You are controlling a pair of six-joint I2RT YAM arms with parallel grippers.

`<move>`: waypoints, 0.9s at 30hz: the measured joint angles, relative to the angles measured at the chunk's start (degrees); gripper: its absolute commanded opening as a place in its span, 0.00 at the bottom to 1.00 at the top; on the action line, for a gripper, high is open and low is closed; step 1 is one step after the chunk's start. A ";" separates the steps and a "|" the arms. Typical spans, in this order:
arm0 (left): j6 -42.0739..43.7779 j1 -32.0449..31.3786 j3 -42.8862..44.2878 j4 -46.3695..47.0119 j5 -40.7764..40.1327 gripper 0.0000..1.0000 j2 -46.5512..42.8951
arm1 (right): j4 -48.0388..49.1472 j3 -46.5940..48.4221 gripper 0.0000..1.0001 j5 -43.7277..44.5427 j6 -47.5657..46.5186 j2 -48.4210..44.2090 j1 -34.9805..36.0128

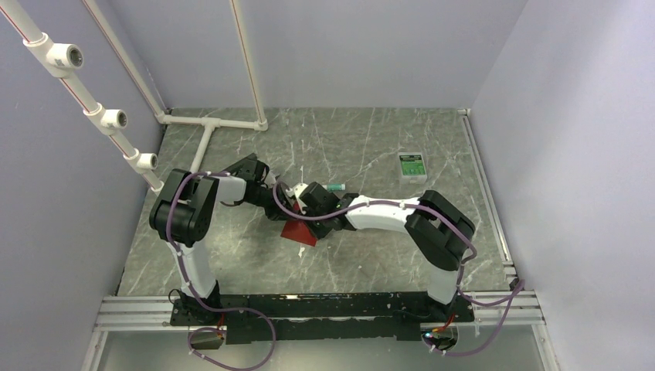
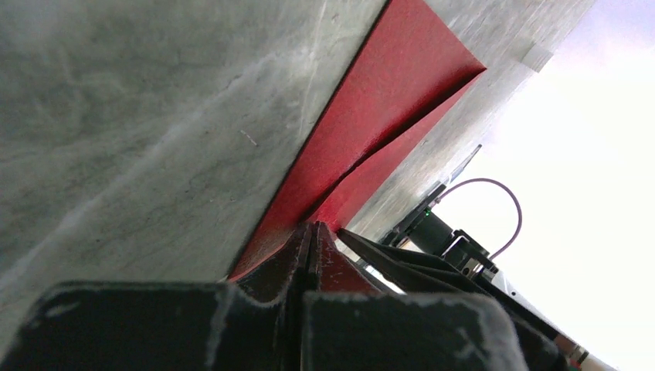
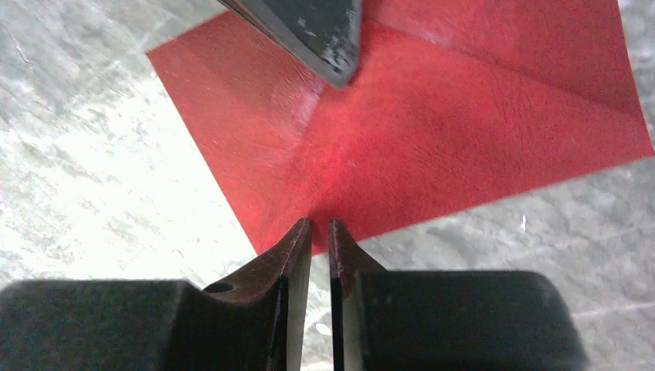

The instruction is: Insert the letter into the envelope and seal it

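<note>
R claw [image 3: 320, 229] ajar, poss. on envelope [image 3: 432, 131]

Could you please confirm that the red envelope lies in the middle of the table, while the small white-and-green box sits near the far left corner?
Not quite: the box sits toward the far right side, as the top view shows. The red envelope does lie in the middle of the table.

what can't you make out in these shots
Letter: in no view; whether it is inside the envelope cannot be told.
Top view: the right arm covers most of the envelope.
Box: print too small to read.
Left wrist view: right side washed out by glare.
</note>
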 measured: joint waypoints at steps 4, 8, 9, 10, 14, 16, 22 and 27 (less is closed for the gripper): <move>2.40 0.02 -1.84 2.19 0.00 0.02 -1.81 | -3.41 0.57 0.09 -0.94 2.67 -0.48 -1.95; 5.51 0.11 -5.46 2.19 -1.01 0.02 -6.16 | -5.25 3.34 0.08 -1.49 5.95 -0.44 -6.21; 5.88 0.15 -5.90 2.21 -1.16 0.03 -6.99 | -5.60 4.66 0.08 -1.53 6.49 -0.33 -7.08; 6.32 0.24 -6.32 2.36 -1.29 0.02 -7.93 | -5.77 5.92 0.08 -1.53 6.75 -0.17 -7.58; 6.88 0.39 -7.41 2.21 -2.69 0.03 -11.04 | -5.66 12.94 0.08 -1.99 7.74 2.16 -7.56; 6.91 0.44 -7.43 1.84 -3.78 0.03 -11.13 | -5.33 15.45 0.08 -2.10 8.00 3.98 -7.28; 6.86 0.61 -8.41 -1.01 -6.47 0.02 -10.73 | -6.14 16.98 0.08 -2.47 8.11 8.96 -6.54; 6.86 0.83 -6.86 -3.28 -6.03 0.02 -9.31 | -6.51 16.98 0.08 -3.41 7.93 10.95 -6.25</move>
